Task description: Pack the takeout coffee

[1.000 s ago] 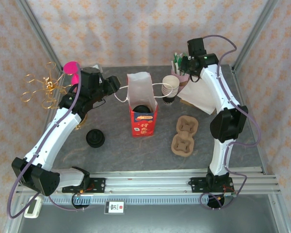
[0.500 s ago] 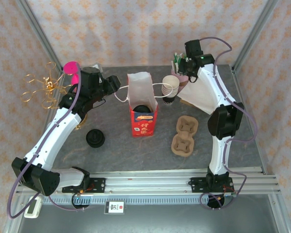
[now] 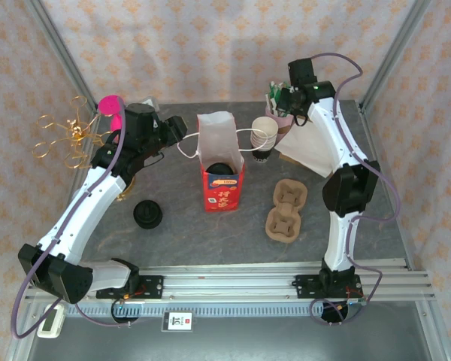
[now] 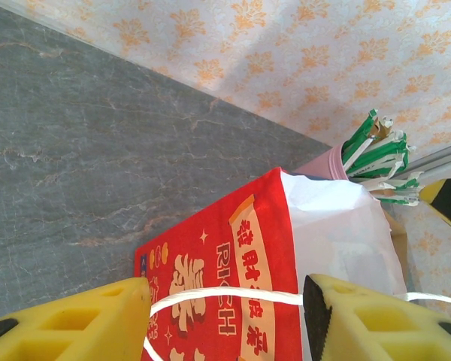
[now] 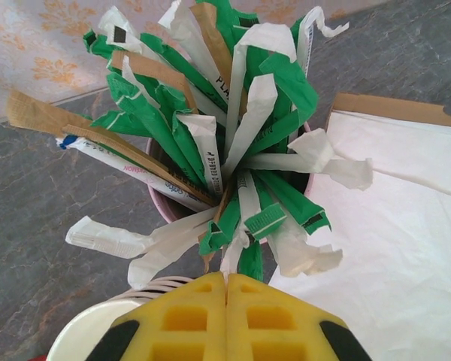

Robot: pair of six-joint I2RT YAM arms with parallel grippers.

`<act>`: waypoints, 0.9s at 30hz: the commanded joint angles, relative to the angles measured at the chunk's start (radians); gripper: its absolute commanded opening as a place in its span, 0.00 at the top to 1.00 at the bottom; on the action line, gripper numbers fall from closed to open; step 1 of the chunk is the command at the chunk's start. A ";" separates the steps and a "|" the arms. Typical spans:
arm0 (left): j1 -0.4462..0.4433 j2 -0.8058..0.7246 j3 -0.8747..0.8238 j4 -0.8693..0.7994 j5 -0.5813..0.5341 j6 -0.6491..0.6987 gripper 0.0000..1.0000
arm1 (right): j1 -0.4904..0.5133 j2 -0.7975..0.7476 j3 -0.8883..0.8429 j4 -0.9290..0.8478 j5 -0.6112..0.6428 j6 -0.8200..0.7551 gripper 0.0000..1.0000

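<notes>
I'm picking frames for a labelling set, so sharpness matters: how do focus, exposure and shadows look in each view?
Top external: evenly lit, sharp throughout, only soft shadows on the table. Left wrist: the red bag is crisp, its white upper part nearly washed out; the left gripper's yellow fingers look slightly soft. Right wrist: the straws are sharp, the white paper bright, creases visible.

Red bag (image 3: 224,192) upright, cup (image 3: 219,170) apparently inside.

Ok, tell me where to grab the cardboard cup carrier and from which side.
Take the cup carrier at the narrow waist between its two wells, coming straight down from above. It lies flat on the table, so a sideways approach likely finds little to pinch.
</notes>
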 commanded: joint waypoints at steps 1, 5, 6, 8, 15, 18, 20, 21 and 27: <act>0.007 -0.019 -0.005 0.019 0.008 0.017 0.42 | 0.002 -0.108 -0.017 -0.006 0.020 -0.012 1.00; 0.007 -0.025 -0.010 0.021 0.016 0.014 0.42 | 0.002 -0.183 -0.079 0.016 -0.007 -0.011 1.00; 0.007 -0.027 -0.012 0.020 0.018 0.014 0.42 | 0.002 -0.198 -0.089 0.015 -0.012 -0.008 1.00; 0.007 -0.033 -0.017 0.015 0.019 0.013 0.42 | 0.003 -0.236 -0.115 0.018 -0.026 -0.004 1.00; 0.007 -0.067 -0.045 0.035 0.027 0.003 0.42 | 0.005 -0.353 -0.174 0.036 -0.081 0.000 1.00; 0.007 -0.070 -0.046 0.034 0.028 0.007 0.42 | 0.004 -0.385 -0.174 0.040 -0.064 0.001 0.99; 0.007 -0.070 -0.047 0.038 0.035 0.005 0.42 | 0.005 -0.395 -0.162 0.037 -0.055 -0.004 0.99; 0.007 -0.070 -0.048 0.042 0.035 0.005 0.42 | 0.005 -0.395 -0.162 0.038 -0.053 -0.006 0.98; 0.006 -0.071 -0.053 0.051 0.044 -0.003 0.42 | 0.004 -0.305 -0.108 0.003 -0.001 -0.015 0.98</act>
